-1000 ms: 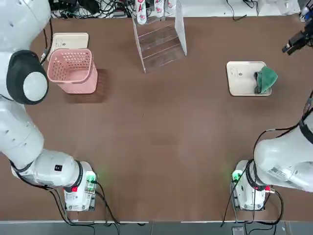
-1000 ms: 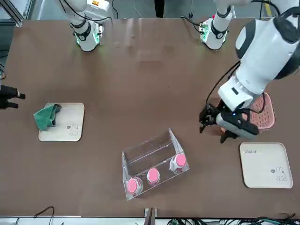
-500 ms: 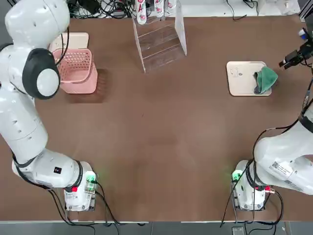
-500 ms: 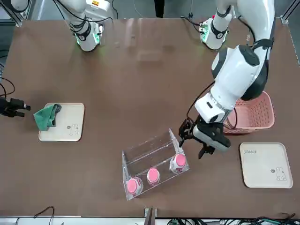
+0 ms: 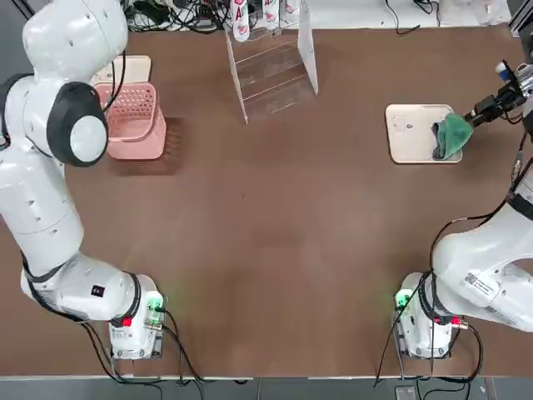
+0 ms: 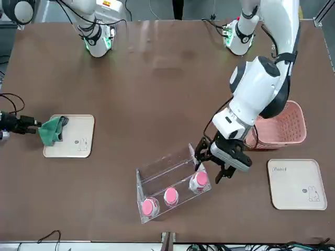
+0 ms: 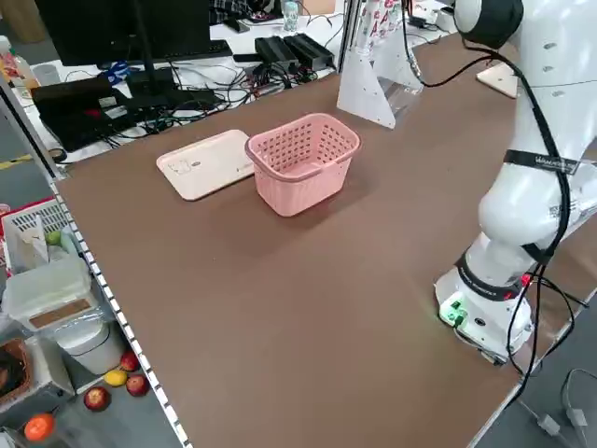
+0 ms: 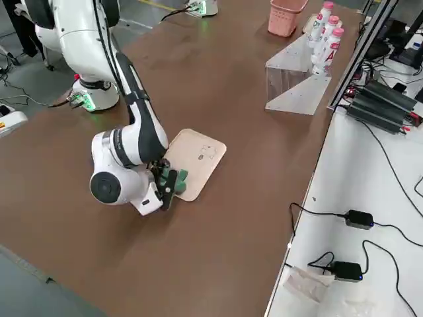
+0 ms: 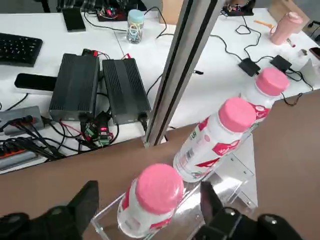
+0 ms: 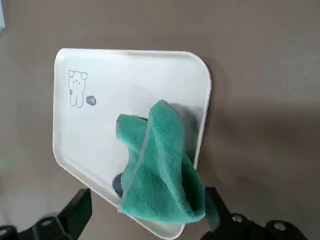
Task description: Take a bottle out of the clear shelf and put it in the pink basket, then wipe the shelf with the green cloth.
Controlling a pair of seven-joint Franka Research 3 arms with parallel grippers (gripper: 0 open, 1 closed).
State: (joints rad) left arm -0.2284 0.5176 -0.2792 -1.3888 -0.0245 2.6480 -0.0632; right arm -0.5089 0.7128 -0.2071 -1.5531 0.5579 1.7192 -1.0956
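Observation:
The clear shelf (image 6: 166, 172) stands at the far edge of the table and holds three white bottles with pink caps. My left gripper (image 6: 210, 166) hovers open at the bottle (image 6: 199, 180) nearest the basket. In the left wrist view its fingers (image 9: 84, 204) stand on both sides of that bottle's cap (image 9: 159, 187), apart from it. The pink basket (image 6: 285, 130) sits to the shelf's left with nothing showing in it. The green cloth (image 5: 451, 135) lies bunched on a cream tray (image 5: 412, 133). My right gripper (image 5: 487, 106) is open right beside the cloth, which lies between its fingers (image 10: 75, 212).
A second cream tray (image 6: 297, 184) lies bare behind the basket. Cables and black power boxes (image 9: 100, 87) sit on the white bench just past the shelf. A metal post (image 9: 175, 75) rises behind the bottles. The left arm's bulky links (image 5: 67, 92) hang over the basket side.
The left gripper swung from beside the basket to the shelf's end bottle. The right gripper moved in from the table's edge to the green cloth.

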